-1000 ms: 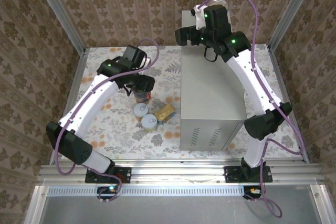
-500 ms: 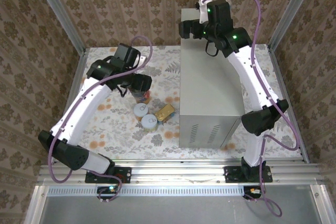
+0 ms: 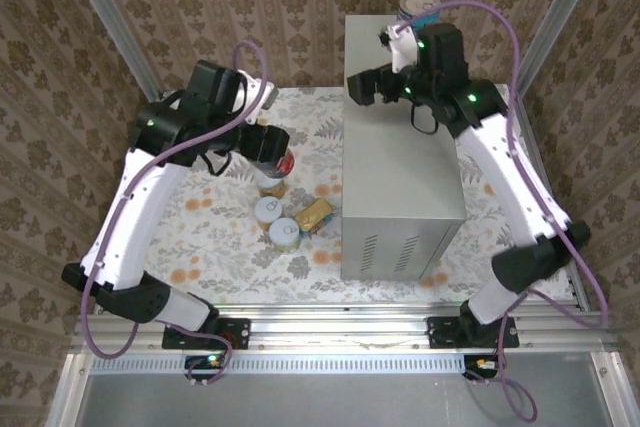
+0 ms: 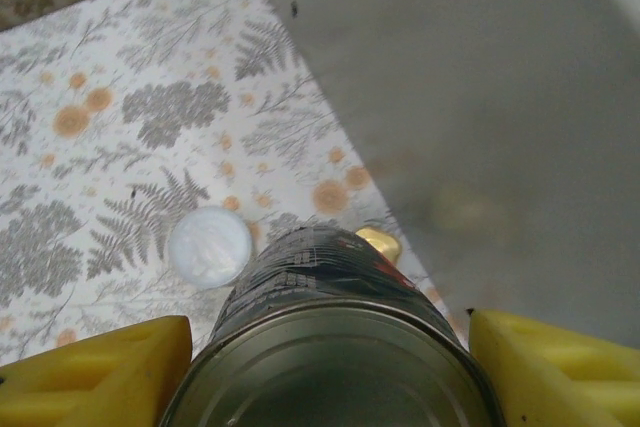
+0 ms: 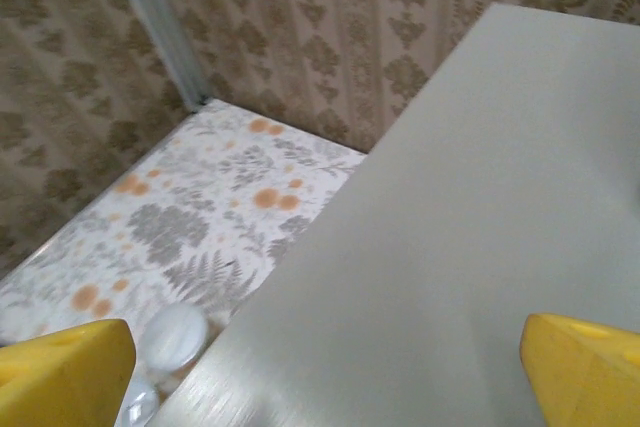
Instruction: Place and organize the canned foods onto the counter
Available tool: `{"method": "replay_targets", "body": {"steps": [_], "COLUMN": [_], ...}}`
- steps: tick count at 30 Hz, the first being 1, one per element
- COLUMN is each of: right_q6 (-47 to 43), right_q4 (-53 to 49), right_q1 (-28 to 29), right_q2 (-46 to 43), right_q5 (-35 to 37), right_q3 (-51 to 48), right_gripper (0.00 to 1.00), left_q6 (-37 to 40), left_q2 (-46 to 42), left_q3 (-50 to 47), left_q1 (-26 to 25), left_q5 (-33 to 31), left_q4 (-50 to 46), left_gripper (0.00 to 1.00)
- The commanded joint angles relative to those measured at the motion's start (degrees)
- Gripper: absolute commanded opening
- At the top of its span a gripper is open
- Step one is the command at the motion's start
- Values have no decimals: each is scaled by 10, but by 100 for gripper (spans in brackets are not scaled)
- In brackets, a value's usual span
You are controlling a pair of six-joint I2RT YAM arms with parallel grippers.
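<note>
Seen from above, the left gripper (image 3: 272,147) hangs over the floral floor (image 3: 200,237), clamped on a dark red can (image 3: 282,159). The left wrist camera shows what the arm hides from above. A yellow finger (image 4: 95,372) sits on each side of the can, the jaws are spread to about the can's width, and its silvery end faces the lens. Past the can, that camera also catches one pale lid on the floor and a corner of the gold tin (image 4: 378,241), close to the grey side of the worktop (image 4: 480,97).

In the top view an orange-labelled can (image 3: 272,188) stands right under the held one and is partly covered by it. Toward the arm bases come the middle can (image 3: 267,210) and the nearest can (image 3: 284,232), close together with their lids up. The gold tin lies just beside them, near the worktop's left wall.

The worktop is a tall grey box with vent slots on its near face. The right gripper (image 3: 362,87) is over the far left part of its top. The right wrist camera shows its yellow fingertips (image 5: 65,372) at the two bottom corners, spread wide, with bare grey surface and, on the left, pale can lids on the floral floor between them. The far can (image 3: 418,2) stands upright at the worktop's far edge, behind the right wrist.

There are five round cans: one gripped, three on the floor and one on the worktop. There is one gold tin, on the floor.
</note>
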Motion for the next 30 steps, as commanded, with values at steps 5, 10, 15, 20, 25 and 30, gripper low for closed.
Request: {"method": "replay_targets", "body": {"steps": [5,10,15,20,25,30], "right_q6": [-80,-124,-167,-187,-231,-248], "right_q4": [92,63,31,36,7,15], "right_q1": [3,32,103,174,240,282], "right_q2": [-187,-223,-232,-222,-185,-146], "right_q5": [-197,-236,-234,-186,-117,-48], "right_q3": [-153,-170,-174,-177,-151,-130], "right_gripper": [100,100,100,100,100,100], "left_q6": [36,35,25,23,25,25], "left_q2": [29,42,39,38,36,34], "left_q3": [173,244,248,248,249,249], "left_q1": [-18,-25,-31,-34,-34,-34], "left_q5": [108,156,171,174,177,181], "left_q4": [-58,-72,-69,-69,-68,-67], "left_gripper": [48,49,49,48,48,48]}}
